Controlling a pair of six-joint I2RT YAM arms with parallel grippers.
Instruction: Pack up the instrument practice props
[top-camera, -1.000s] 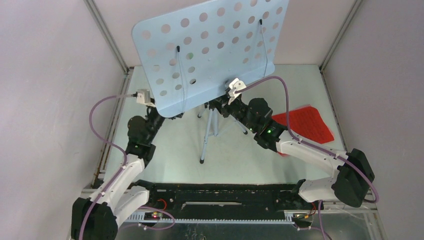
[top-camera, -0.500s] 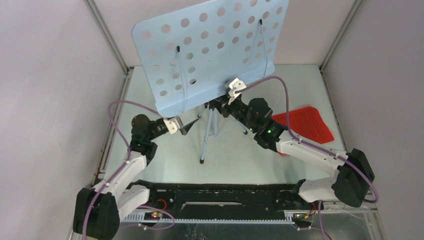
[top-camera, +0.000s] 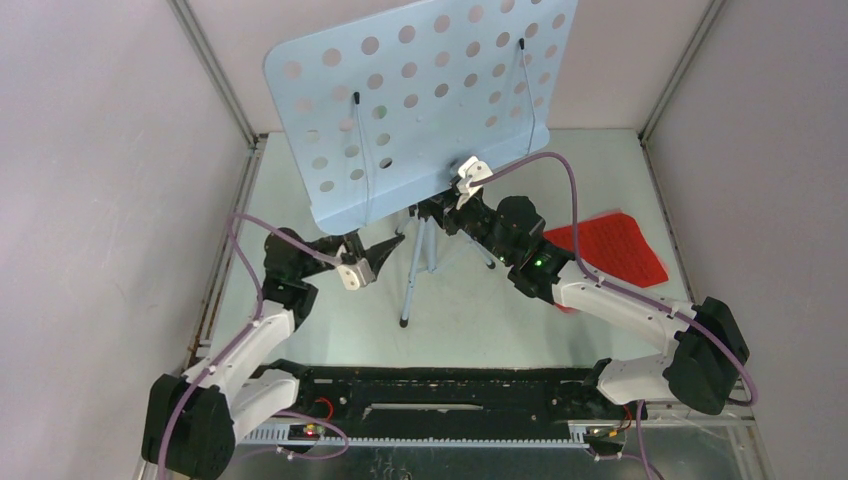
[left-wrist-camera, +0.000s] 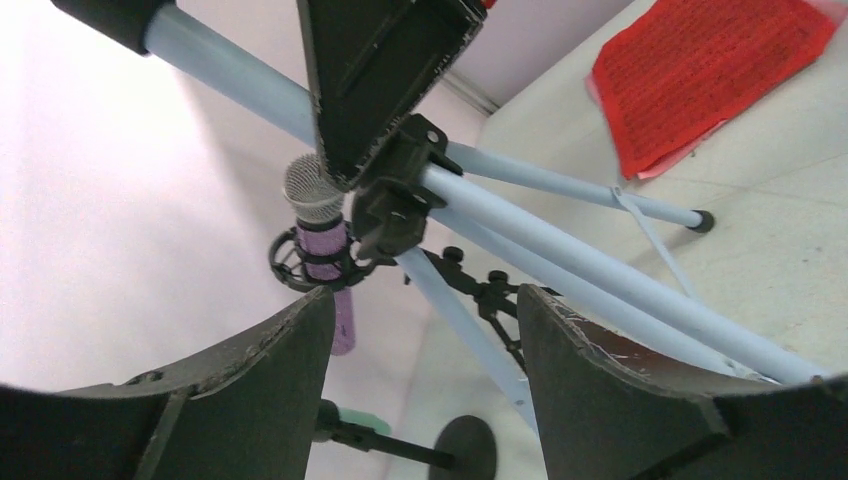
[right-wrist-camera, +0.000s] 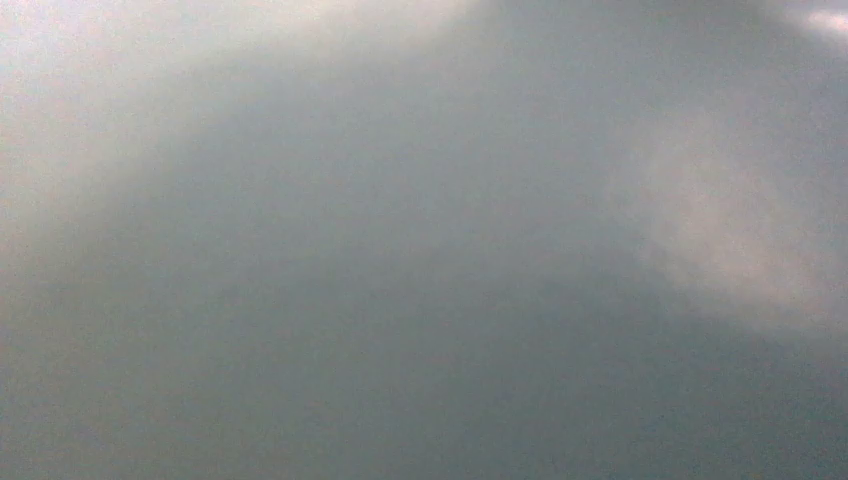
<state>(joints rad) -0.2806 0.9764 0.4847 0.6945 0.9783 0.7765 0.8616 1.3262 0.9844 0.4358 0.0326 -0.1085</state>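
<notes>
Right of the tripod (top-camera: 410, 278), on the table (top-camera: 470, 315), lie the red sheets (top-camera: 612, 247). They carry rows of dark print, too small to read, and I can make out no other lettering anywhere. Just left of the tripod, the left gripper (top-camera: 386, 246) points at its stem, jaws spread wide and holding nothing. From its wrist view the tripod's black hub and pale legs show beyond the parted fingers (left-wrist-camera: 250, 380), near but not gripped. Beyond the tripod a purple mic (left-wrist-camera: 340, 315) sits in a black mount (left-wrist-camera: 285, 262). Atop the tripod stands the blue desk (top-camera: 420, 100), tilted. The right gripper (top-camera: 437, 208) reaches in at the tripod's head, under the desk's lower edge. I cannot tell how its jaws stand, as its wrist view is only grey blur.
</notes>
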